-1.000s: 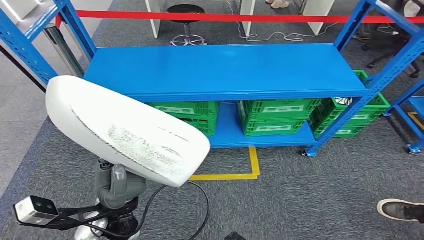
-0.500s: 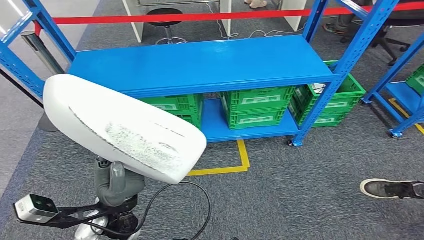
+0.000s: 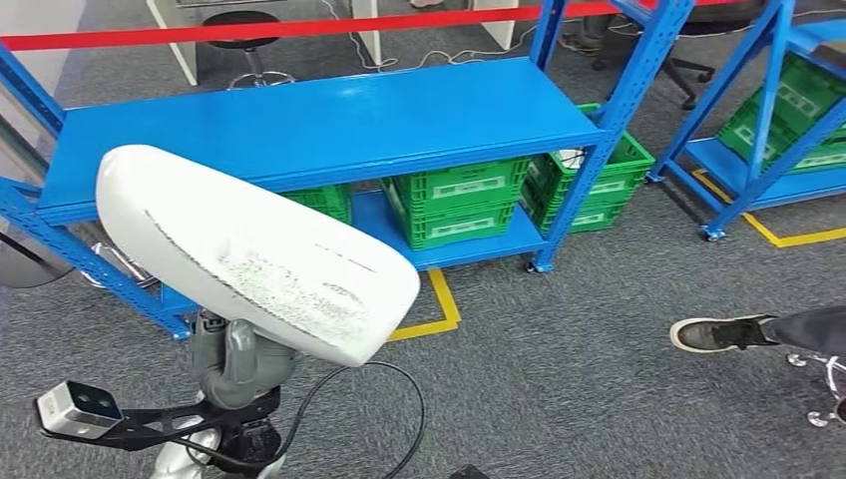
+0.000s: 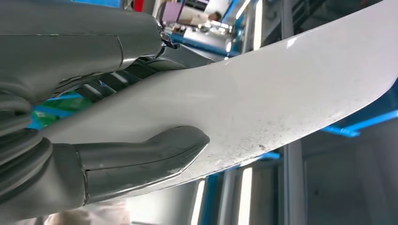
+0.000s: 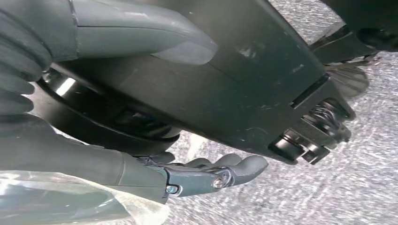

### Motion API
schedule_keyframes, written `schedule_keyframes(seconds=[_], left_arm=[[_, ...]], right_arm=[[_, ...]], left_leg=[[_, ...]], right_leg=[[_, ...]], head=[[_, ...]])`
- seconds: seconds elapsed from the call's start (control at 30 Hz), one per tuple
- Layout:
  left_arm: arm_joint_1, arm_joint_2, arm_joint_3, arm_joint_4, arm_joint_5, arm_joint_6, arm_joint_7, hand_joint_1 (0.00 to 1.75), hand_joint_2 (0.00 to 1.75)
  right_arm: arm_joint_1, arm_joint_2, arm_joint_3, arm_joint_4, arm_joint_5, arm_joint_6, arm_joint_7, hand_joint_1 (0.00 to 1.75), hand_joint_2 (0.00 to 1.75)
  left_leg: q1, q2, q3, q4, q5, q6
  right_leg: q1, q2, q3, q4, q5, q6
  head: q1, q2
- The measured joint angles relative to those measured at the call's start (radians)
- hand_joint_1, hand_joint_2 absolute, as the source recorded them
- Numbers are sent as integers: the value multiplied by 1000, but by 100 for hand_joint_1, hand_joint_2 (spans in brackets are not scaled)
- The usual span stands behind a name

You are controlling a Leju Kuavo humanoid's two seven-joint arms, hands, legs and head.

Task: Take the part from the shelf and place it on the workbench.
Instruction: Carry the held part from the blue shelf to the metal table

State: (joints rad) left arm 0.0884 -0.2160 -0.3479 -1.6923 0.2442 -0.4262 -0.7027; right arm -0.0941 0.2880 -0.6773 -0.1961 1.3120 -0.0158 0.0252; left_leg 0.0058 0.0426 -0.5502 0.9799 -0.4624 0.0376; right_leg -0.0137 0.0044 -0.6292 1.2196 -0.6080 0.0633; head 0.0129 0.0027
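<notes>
The part [image 3: 254, 254] is a large white, smooth, elongated shell with a rough speckled patch. My left hand [image 3: 234, 364] holds it from below, tilted, in front of the blue shelf [image 3: 319, 120]. In the left wrist view the thumb [image 4: 141, 159] presses on the part's white surface [image 4: 281, 89] while darker fingers wrap the other side. The right wrist view has my right hand [image 5: 141, 171] hanging low over the grey carpet, fingers apart, nothing in it. The shelf's top board is bare.
Green crates [image 3: 459, 200] stand under the blue shelf. A second blue rack with crates [image 3: 768, 150] is at the right. A person's shoe [image 3: 713, 332] rests on the carpet at the right. Red barrier tape [image 3: 249, 30] runs behind the shelf; yellow floor marking [image 3: 439, 309] lies before it.
The whole picture has shifted: the shelf slides left and a second rack comes in at the right, so the camera has turned right. The part stays in my left hand.
</notes>
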Motion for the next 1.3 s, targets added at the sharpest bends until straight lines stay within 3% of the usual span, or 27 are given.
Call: schedule_keyframes(seconds=[0.03, 0.1, 0.17, 0.23, 0.3, 0.33, 0.4, 0.43, 0.47, 0.5, 0.53, 0.6, 0.67, 0.7, 0.77, 0.8, 0.83, 0.9, 0.93, 0.97, 1.0, 1.03, 1.1, 1.17, 1.23, 1.27, 1.3], left_arm=[[0, 0, 0, 0, 2, -1, 0, 175, 175], [0, -1, 0, 0, 6, -3, 0, 175, 175], [0, -1, 1, 1, 7, -4, 0, 175, 175], [0, -1, 1, 1, 4, -1, 0, 175, 175], [1, -1, 2, 2, 0, 1, 0, 175, 175], [4, 0, 3, 1, -3, 2, 0, 175, 175], [18, 0, 11, -3, -15, 1, 0, 175, 175], [27, -1, 17, -8, -22, 0, 0, 175, 175], [38, -2, 24, -14, -28, -1, 0, 175, 175], [47, -3, 31, -22, -31, -2, 0, 175, 175], [56, -5, 38, -31, -33, -3, 0, 175, 175], [71, -9, 51, -49, -34, -5, 0, 175, 175], [84, -13, 64, -62, -34, -4, 0, 175, 175], [89, -16, 70, -67, -36, -3, 0, 175, 175], [96, -23, 79, -77, -43, 7, 0, 175, 175], [99, -26, 83, -82, -46, 14, 0, 175, 175], [102, -28, 87, -87, -48, 21, 0, 175, 175], [108, -31, 95, -95, -49, 29, 0, 175, 175], [112, -32, 98, -97, -49, 31, 0, 175, 175], [114, -32, 100, -97, -49, 31, 0, 175, 175], [116, -33, 101, -97, -49, 32, 0, 175, 175], [117, -33, 102, -98, -49, 32, 0, 175, 175], [118, -35, 102, -101, -49, 35, 0, 175, 175], [120, -35, 103, -106, -49, 39, 0, 175, 175], [122, -35, 104, -110, -53, 43, 0, 175, 175], [122, -35, 104, -111, -54, 44, 0, 175, 175], [123, -35, 104, -113, -55, 45, 0, 175, 175]], right_arm=[[1, 0, 0, 0, 1, 2, 2, 0, 175], [3, 0, 0, 0, 2, 7, 10, 0, 175], [4, 0, 0, 0, 0, 10, 20, 0, 175], [6, 0, -2, 0, -9, 10, 30, 0, 175], [6, 1, -8, 0, -29, 8, 36, 0, 175], [6, 1, -14, 0, -43, 4, 37, 0, 175], [8, 1, -39, 0, -91, -14, 32, 0, 175], [11, 1, -56, 0, -121, -28, 27, 0, 175], [14, 1, -77, 0, -149, -43, 21, 0, 175], [17, 1, -97, 0, -173, -57, 15, 0, 175], [19, 1, -117, 0, -191, -69, 11, 0, 175], [19, 1, -151, 0, -218, -89, 5, 0, 175], [18, 1, -178, 0, -236, -104, 2, 0, 175], [17, 1, -191, -1, -243, -112, 2, 0, 175], [19, -1, -215, -1, -254, -131, 0, 0, 175], [20, -2, -226, -1, -255, -140, -4, 0, 175], [19, -3, -234, -1, -253, -148, -10, 0, 175], [16, -4, -242, -2, -246, -158, -21, 0, 175], [14, -5, -244, -2, -244, -160, -24, 0, 175], [13, -5, -245, -2, -243, -162, -26, 0, 175], [13, -5, -246, -2, -242, -163, -27, 0, 175], [14, -6, -246, -2, -241, -164, -27, 0, 175], [17, -7, -248, -2, -240, -166, -27, 0, 175], [17, -7, -252, -2, -244, -168, -31, 0, 175], [19, -7, -259, -2, -252, -168, -35, 0, 175], [22, -7, -263, -2, -255, -169, -36, 0, 175], [24, -7, -267, -2, -257, -168, -37, 0, 175]], left_leg=[[0, 10, 0, 3, -2, -2], [-2, 27, -1, 12, -6, -9], [-8, 43, -5, 19, -7, -20], [-9, 62, -6, 21, -7, -30], [-5, 43, -13, 46, -31, -42], [-3, 20, -27, 84, -61, -47], [0, -20, -75, 213, -133, -52], [1, -25, -97, 270, -156, -53], [1, -28, -107, 300, -160, -52], [1, -30, -101, 292, -144, -51], [2, -36, -79, 247, -111, -48], [6, -77, -20, 117, -47, -40], [8, -113, 9, 42, -30, -36], [7, -115, 9, 36, -34, -34], [8, -94, 7, 29, -29, -26], [10, -82, 6, 25, -25, -19], [12, -67, 6, 20, -21, -13], [10, -39, 2, 18, -18, -8], [8, -23, 0, 18, -18, -7], [7, -8, -1, 19, -18, -7], [7, 6, -1, 19, -18, -7], [7, 18, -1, 19, -18, -7], [4, 39, 1, 21, -19, -11], [-2, 57, -1, 25, -20, -20], [-6, 74, -1, 27, -18, -29], [-4, 74, -1, 29, -21, -36], [-2, 60, -4, 39, -33, -42]], right_leg=[[0, -9, 28, -57, 39, 0], [4, -50, 87, -184, 88, -6], [10, -71, 106, -233, 94, -23], [12, -53, 100, -233, 101, -42], [8, -33, 96, -236, 110, -57], [6, -23, 97, -237, 115, -64], [5, -3, 90, -236, 122, -72], [5, 8, 87, -235, 124, -74], [5, 21, 84, -234, 125, -73], [6, 34, 83, -232, 126, -72], [5, 48, 82, -230, 127, -71], [6, 73, 79, -225, 128, -66], [6, 94, 66, -219, 131, -55], [5, 104, 59, -218, 134, -48], [2, 113, 43, -216, 137, -34], [3, 98, 32, -203, 127, -28], [5, 74, 14, -171, 104, -23], [5, 20, -39, -50, 33, -15], [4, 9, -66, 14, 4, -12], [3, 3, -79, 55, -8, -10], [3, 0, -75, 60, -3, -9], [3, -6, -48, 22, 20, -9], [6, -41, 37, -120, 77, -13], [11, -69, 90, -216, 103, -26], [14, -60, 90, -227, 106, -41], [12, -51, 89, -228, 109, -47], [10, -41, 87, -229, 112, -54]], head=[[1, 0], [1, 0], [2, 0], [2, 0], [1, 0], [-1, 0], [-3, 0], [-3, 0], [-3, 0], [-3, 0], [-3, 0], [-2, 0], [-2, 0], [-1, 0], [-1, 0], [2, 0], [7, 0], [15, 0], [16, 0], [16, 0], [16, 0], [16, 0], [16, 0], [15, 0], [14, 0], [14, 0], [13, 0]])
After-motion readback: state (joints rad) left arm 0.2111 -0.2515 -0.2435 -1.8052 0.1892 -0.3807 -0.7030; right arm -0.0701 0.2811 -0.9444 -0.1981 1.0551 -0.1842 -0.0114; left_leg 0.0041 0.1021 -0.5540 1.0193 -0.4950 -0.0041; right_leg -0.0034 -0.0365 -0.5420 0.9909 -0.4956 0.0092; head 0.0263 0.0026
